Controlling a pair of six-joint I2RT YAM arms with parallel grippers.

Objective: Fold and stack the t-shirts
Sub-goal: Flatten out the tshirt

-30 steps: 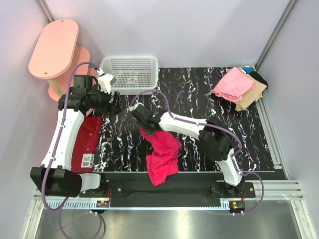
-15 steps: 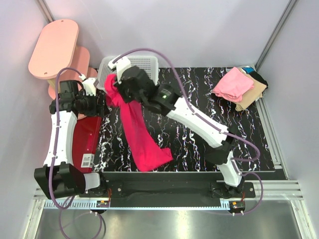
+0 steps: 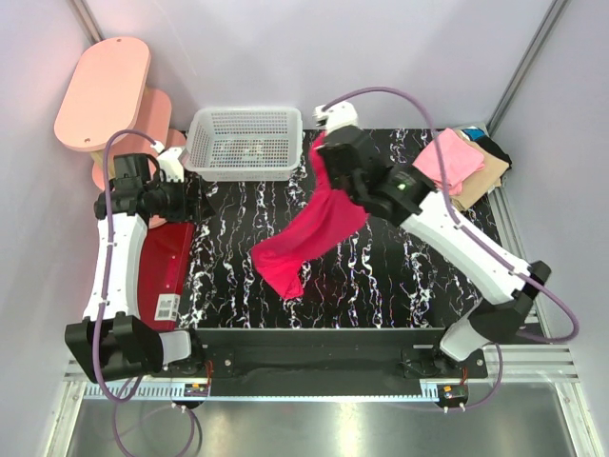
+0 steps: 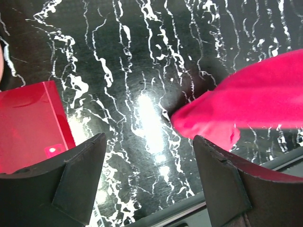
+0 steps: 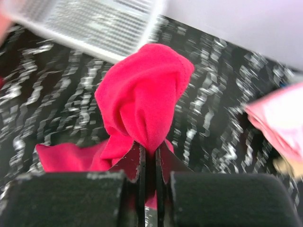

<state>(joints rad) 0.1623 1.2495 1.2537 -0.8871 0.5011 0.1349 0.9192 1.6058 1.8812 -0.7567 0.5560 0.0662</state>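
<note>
Top external view: my right gripper (image 3: 326, 160) pinches a bunch of the magenta-red t-shirt (image 3: 309, 233) and holds it high, so the cloth hangs and trails onto the table (image 3: 381, 286), probably to open it out for folding. My left gripper (image 4: 147, 161) hovers by the red box (image 3: 166, 262) with its fingers spread. The folded t-shirts (image 3: 455, 167) lie at the far right corner.

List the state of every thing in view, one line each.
Red t-shirt, held up by one end, hanging down to the table.
Right fingers, shut on the red t-shirt.
Left fingers, open, holding nothing.
Folded shirts, stacked at the far right corner, pink on top.
Basket, upright at the far edge.
Red box, standing beside the left arm.
</note>
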